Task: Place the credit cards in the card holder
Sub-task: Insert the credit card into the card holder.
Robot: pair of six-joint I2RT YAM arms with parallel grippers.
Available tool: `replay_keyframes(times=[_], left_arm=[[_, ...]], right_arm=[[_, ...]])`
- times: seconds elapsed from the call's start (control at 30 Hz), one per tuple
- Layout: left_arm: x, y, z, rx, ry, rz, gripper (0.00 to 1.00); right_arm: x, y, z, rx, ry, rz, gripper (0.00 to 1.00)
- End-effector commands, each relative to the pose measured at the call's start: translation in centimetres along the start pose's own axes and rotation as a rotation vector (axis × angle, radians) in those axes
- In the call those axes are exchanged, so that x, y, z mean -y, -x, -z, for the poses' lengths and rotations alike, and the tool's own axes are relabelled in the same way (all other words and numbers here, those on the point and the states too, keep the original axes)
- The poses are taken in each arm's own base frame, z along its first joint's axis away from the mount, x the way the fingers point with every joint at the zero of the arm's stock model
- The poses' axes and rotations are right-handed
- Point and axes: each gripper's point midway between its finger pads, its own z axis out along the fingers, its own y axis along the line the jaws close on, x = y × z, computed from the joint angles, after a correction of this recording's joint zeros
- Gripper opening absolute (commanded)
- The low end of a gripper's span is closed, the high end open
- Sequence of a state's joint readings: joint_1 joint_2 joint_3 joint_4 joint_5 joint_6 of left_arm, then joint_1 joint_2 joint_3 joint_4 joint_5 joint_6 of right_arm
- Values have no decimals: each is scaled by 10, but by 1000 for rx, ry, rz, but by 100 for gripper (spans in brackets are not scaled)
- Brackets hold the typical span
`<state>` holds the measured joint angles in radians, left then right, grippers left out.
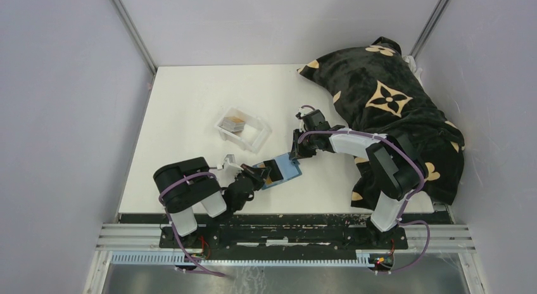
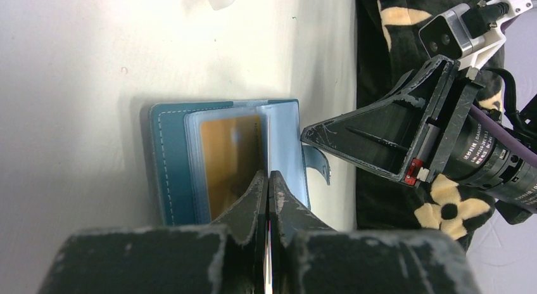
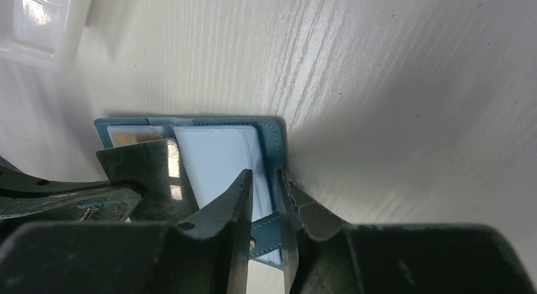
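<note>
The teal card holder [image 1: 286,168] lies open on the white table, with a gold card [image 2: 231,161] in a clear sleeve on its left side. My left gripper [image 1: 258,175] is shut on a dark grey credit card, seen edge-on between its fingers [image 2: 268,268]. The card's front edge is at the holder's middle fold. In the right wrist view the dark card [image 3: 149,173] stands over the holder [image 3: 218,158]. My right gripper [image 1: 295,152] is closed to a narrow gap on the holder's right edge by the snap tab [image 3: 266,234]. More cards [image 1: 234,124] lie in the clear tray.
A clear plastic tray [image 1: 256,134] stands behind and left of the holder. A black cushion with tan flower prints [image 1: 392,110] fills the right side of the table, close behind my right arm. Grey walls enclose the table.
</note>
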<state>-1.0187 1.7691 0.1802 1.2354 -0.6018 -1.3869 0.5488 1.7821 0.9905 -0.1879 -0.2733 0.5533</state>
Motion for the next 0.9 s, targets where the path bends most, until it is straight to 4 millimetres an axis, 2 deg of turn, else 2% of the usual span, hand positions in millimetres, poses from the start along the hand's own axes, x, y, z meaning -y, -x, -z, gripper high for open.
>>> replay_keyframes(times=[0.0,0.43,0.7,0.87], left_arm=[[7,4,-5,38,-22,-50,3],[-2,-3,-7,18,-24,-28,3],[0,-15,-11,-19,-40,-29,3],[-7,-24,-10,-63,-29,-35,3]], right_arm=[[-1,4,-3,13,13,-1,26],[0,2,-6,4,12,-5,27],[0,-1,-7,-7,14,-8,26],[0,-3,-7,-6,13,-10,26]])
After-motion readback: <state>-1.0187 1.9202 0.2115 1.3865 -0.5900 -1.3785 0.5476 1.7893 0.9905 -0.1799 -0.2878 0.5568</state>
